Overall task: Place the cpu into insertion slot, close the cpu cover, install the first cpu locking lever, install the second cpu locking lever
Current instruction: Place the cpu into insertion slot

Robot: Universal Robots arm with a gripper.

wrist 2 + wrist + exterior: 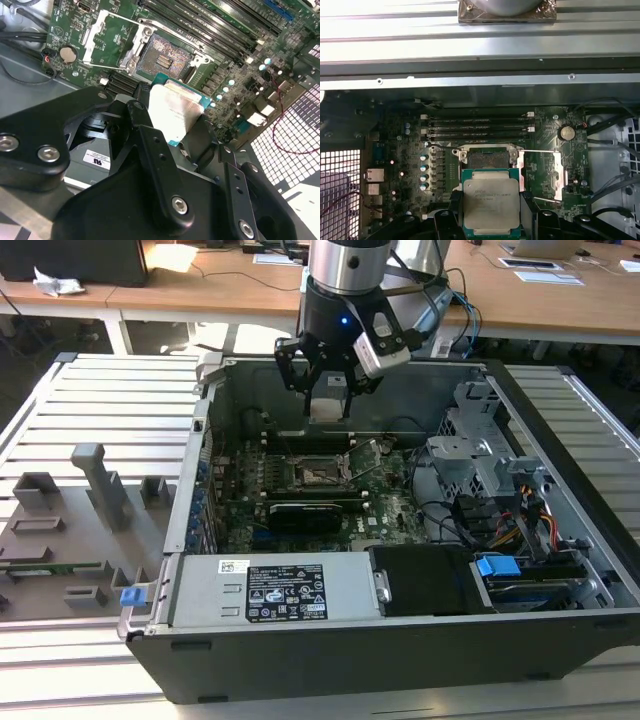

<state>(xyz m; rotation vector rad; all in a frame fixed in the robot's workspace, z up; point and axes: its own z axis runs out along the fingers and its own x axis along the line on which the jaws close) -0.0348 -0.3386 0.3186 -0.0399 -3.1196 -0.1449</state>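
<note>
Clamps cpu in jaws, uncovered insertion slot at its 6 o'clock in the exterior view; likely needs it level, edges squared to slot, gentle descent.

insertion slot bare below the end effector, cpu cover flipped aside, case walls around

arm — upright | wrist pointing straight down | gripper — clamped

Bright daylight; glare washes cpu top; slatted table bright at 9 o'clock; motherboard shadowed.
</note>
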